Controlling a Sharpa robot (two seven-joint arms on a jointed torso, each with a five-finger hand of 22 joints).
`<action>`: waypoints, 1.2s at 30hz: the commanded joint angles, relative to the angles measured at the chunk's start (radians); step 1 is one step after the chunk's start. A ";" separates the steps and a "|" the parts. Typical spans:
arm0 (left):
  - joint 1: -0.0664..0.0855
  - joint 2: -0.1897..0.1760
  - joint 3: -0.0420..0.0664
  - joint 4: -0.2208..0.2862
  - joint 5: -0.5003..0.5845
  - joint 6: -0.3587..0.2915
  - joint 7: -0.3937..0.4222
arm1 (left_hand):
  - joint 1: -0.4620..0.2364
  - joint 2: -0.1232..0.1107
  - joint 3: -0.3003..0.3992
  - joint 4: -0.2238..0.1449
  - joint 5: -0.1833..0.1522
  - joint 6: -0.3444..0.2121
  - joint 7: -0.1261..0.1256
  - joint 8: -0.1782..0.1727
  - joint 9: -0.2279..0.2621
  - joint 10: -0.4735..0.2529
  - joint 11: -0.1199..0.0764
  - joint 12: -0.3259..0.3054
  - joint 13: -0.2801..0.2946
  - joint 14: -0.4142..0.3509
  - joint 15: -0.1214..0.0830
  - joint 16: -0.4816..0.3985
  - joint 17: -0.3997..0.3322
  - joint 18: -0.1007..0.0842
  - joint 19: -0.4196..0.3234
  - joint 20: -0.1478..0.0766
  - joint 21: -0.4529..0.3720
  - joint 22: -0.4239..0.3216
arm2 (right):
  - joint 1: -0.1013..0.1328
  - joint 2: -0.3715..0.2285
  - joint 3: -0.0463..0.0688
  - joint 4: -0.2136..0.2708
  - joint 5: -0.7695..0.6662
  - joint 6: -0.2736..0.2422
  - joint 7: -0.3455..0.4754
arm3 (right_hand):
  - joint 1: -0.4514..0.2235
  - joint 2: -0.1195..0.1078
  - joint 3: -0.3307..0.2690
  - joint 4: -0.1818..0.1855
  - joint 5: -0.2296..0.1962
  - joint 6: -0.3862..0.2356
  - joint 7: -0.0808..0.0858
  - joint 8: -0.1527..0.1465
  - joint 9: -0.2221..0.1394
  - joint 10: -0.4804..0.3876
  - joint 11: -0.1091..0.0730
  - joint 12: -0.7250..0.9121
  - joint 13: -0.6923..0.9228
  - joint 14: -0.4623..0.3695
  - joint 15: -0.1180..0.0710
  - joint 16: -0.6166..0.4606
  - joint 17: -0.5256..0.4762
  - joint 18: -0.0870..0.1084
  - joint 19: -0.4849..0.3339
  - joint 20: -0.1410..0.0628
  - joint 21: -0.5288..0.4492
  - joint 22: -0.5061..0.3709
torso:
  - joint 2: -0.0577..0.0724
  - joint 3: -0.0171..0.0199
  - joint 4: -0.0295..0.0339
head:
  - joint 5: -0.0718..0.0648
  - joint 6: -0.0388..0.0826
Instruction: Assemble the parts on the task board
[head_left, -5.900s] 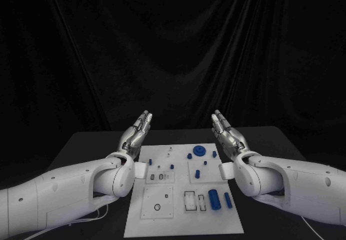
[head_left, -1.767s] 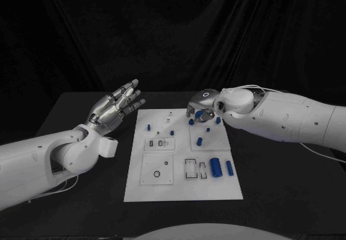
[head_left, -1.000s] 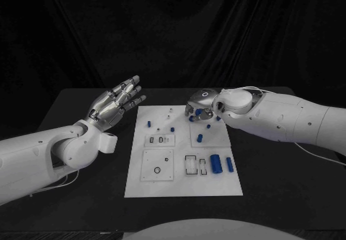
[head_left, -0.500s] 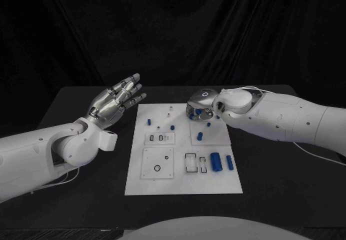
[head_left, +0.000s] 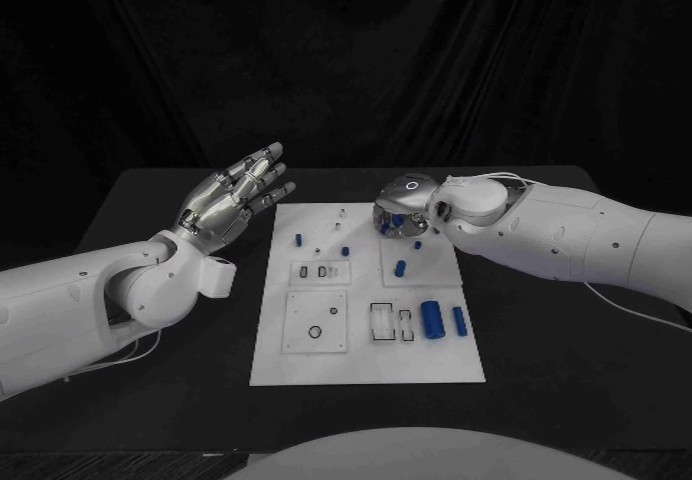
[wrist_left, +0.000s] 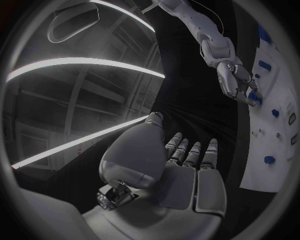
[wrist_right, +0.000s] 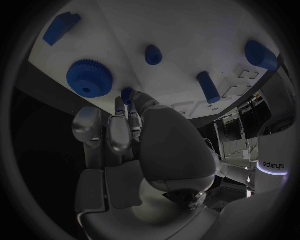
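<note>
The right hand (head_left: 400, 222) is reaching down to the far end of the task board (head_left: 361, 370), its fingertips (wrist_right: 130, 98) touching a small blue peg (wrist_right: 127, 94) beside the blue gear (wrist_right: 89, 76), probably to pick it; whether it is already pinching cannot be told. The left hand (head_left: 231, 200) is waiting spread beside the board, holding nothing.

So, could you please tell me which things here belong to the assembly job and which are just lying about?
Belongs to the job:
- white board
- blue gear, beside the right robot hand
- small blue peg, at that hand's fingertips
- large blue cylinder
- blue pin

Just there:
- left robot hand, raised, holding nothing
- black table
- black curtain
</note>
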 joint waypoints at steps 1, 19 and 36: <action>0.002 0.001 0.001 0.000 -0.002 0.018 0.065 | 0.013 0.002 0.008 0.001 0.008 0.003 0.006 0.005 0.001 0.001 0.007 0.004 0.001 0.002 -0.005 0.002 0.001 0.018 0.000 0.006 0.004 0.001 | -0.003 -0.005 0.000 0.005 0.017 -0.084 0.026 | 0.015 0.010 0.005 -0.004 -0.008 0.014 -0.001 0.008 0.011 0.032 -0.017 0.002 0.001 -0.001 -0.006 0.005 0.001 -0.009 0.005 -0.006 0.006 0.007 | -0.001 -0.0003 -0.0006 | 0.005 -0.005; 0.002 -0.021 0.001 0.023 -0.002 -0.016 0.054 | 0.018 -0.002 0.010 0.000 0.011 0.016 0.011 0.009 0.003 0.005 0.007 0.007 0.002 0.003 -0.006 0.003 0.001 0.018 0.001 0.006 0.005 0.001 | 0.080 0.002 0.000 0.049 0.068 -0.050 0.003 | 0.012 0.005 0.015 -0.008 -0.020 -0.002 0.008 -0.003 0.024 0.032 -0.007 -0.026 -0.010 -0.001 -0.001 0.002 -0.001 -0.012 0.007 -0.003 0.010 0.021 | 0.001 -0.0026 0.0007 | 0.027 -0.012; 0.003 -0.020 0.001 0.020 -0.001 -0.036 0.076 | 0.024 -0.006 0.013 0.000 0.013 0.015 -0.003 0.009 0.002 -0.002 -0.007 0.007 0.000 0.003 -0.005 0.003 0.001 0.018 0.000 0.004 0.004 0.000 | 0.104 0.090 0.000 -0.023 0.126 0.019 0.019 | 0.006 0.001 0.023 -0.006 -0.046 -0.026 0.014 -0.022 0.027 0.027 0.000 -0.052 -0.019 -0.004 0.005 0.001 -0.002 -0.017 0.015 0.002 0.025 0.050 | 0.038 -0.0121 0.0224 | 0.007 0.003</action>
